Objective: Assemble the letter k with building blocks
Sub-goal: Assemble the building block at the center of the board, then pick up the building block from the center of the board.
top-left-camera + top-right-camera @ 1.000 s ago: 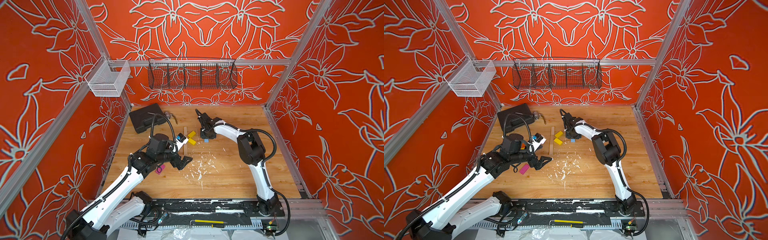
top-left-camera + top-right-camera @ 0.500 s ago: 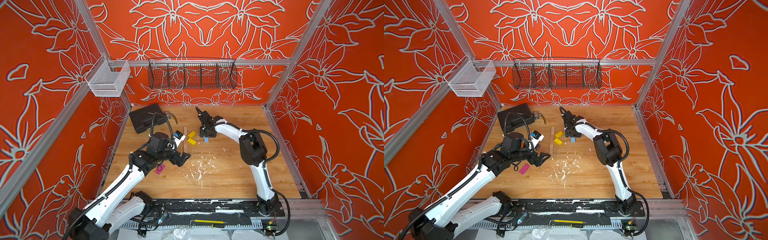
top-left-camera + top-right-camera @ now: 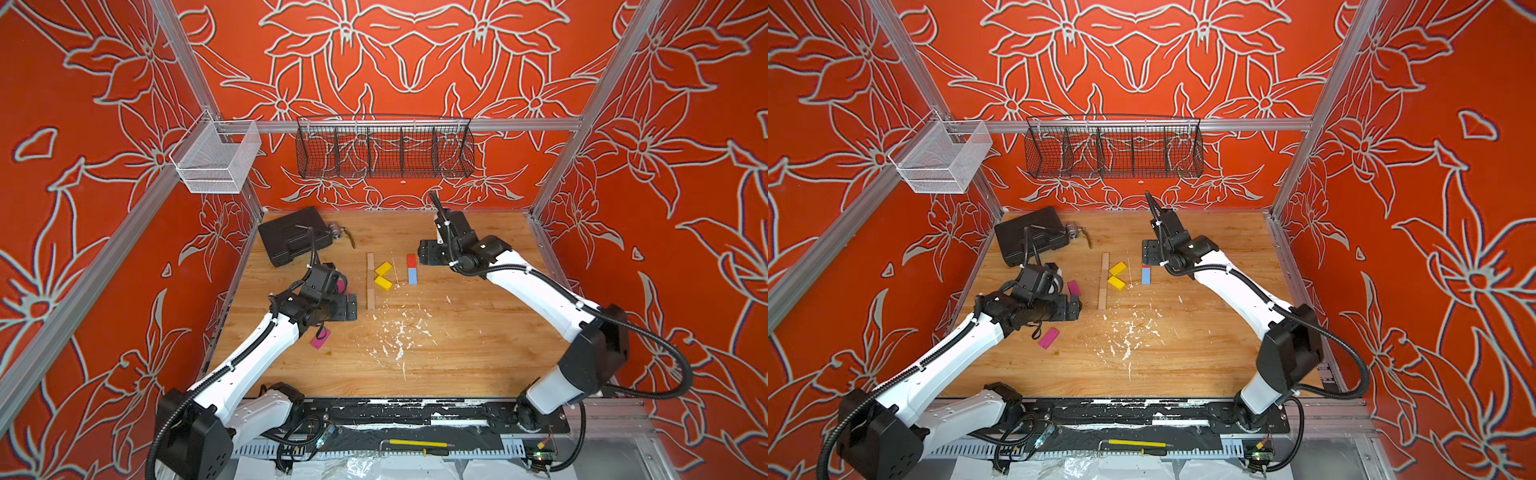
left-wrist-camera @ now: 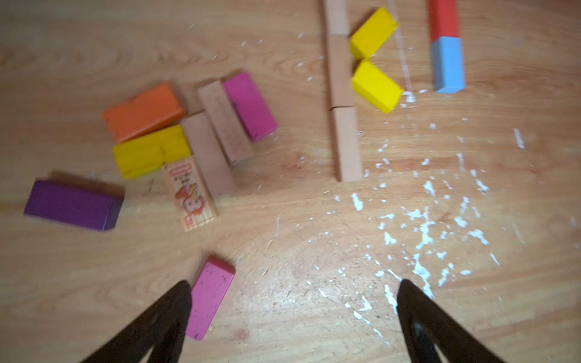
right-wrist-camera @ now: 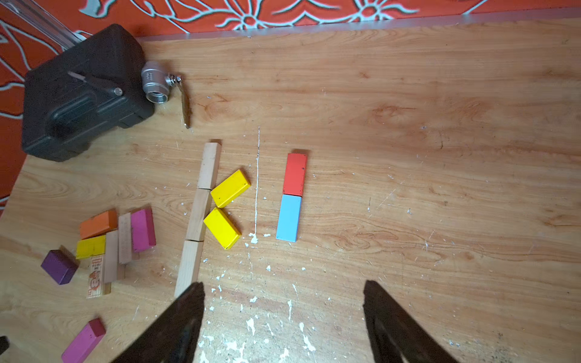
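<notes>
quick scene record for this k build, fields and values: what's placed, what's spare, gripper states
stem: three pale wood bars end to end in a line
arms: two yellow blocks angled against the stem, making a k
beside it: red block and blue block end to end, apart from the k
spare pile: orange, yellow, magenta, purple, pale blocks clustered on the stem's other side
left gripper: open, empty
right gripper: open, empty
loose: magenta block flat beside a left gripper finger, not gripped
clutter: black case, metal valve

Pale wood bars (image 3: 370, 286) in line, two yellow blocks (image 3: 383, 283) angled against them. Red block (image 3: 411, 260), just beside my right gripper (image 3: 427, 252), lies end to end with blue block (image 3: 412, 276).
</notes>
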### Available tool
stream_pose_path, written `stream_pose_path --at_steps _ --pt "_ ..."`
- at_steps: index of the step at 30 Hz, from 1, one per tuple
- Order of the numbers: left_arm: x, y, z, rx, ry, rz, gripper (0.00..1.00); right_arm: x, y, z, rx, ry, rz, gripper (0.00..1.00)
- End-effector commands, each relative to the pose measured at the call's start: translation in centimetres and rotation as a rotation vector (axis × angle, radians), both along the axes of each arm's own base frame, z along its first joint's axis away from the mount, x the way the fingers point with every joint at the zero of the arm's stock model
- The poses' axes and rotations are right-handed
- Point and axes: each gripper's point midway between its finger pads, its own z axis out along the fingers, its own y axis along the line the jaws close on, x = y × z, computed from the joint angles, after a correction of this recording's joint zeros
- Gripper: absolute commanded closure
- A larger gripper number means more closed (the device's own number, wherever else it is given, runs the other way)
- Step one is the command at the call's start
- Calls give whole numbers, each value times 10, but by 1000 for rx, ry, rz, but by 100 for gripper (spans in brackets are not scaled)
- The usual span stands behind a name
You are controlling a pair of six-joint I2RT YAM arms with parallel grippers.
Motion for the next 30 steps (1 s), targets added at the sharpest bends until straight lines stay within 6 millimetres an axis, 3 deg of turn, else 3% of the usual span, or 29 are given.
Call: stream_pose_path --at_steps 1,5,10,16,30 --pt "-21 40 -26 77 57 273 1 -8 3 0 23 -14 40 16" --pt "-26 53 -47 122 66 321 1 -15 -3 6 6 -27 64 13" --pt "-25 60 -59 148 95 317 1 -25 -13 16 -6 -47 62 13" --pt "-18 44 -67 65 124 245 4 -27 -22 19 3 -79 20 12" --pt "-27 27 -87 -1 244 219 17 -30 -22 28 46 -87 8 12"
